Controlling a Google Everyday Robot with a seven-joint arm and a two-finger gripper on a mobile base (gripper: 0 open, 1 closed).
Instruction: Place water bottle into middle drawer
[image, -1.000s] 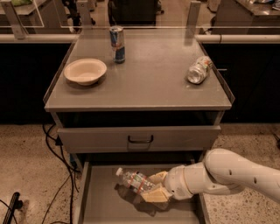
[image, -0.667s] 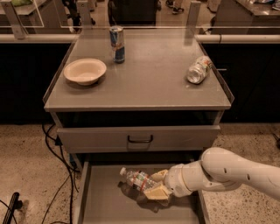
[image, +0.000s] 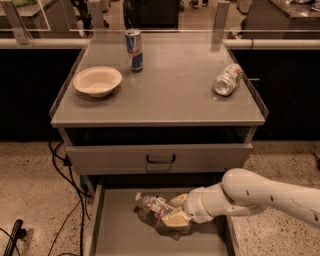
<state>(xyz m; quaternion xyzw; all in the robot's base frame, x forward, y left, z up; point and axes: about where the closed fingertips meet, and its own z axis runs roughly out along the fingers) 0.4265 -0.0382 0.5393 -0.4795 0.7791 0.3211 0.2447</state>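
Camera view gives you the gripper (image: 176, 210) low in the frame, reaching in from the right on its white arm (image: 260, 197) and sitting over the open middle drawer (image: 117, 235). Its two tan fingers (image: 175, 219) sit one on each side of the bottle (image: 154, 204) and are clamped on it at the base end. The bottle lies nearly flat and stretches out to the gripper's left, with its white cap at the far tip and the label band just beside the fingers. It is inside the drawer's walls, over the bare grey floor, with a shadow under it; you cannot tell whether it touches the floor or hangs just above it.

Directly above the gripper is the closed drawer with the black handle (image: 160, 159). Higher up, on the cabinet top (image: 170, 100), three things stand well apart from the gripper – a pale bowl (image: 97, 81) up and to its left, an upright blue-and-silver can (image: 134, 50) beyond that, and a silvery object (image: 227, 80) on its side up and to the right. Cables (image: 62, 172) trail on the floor far to the left.
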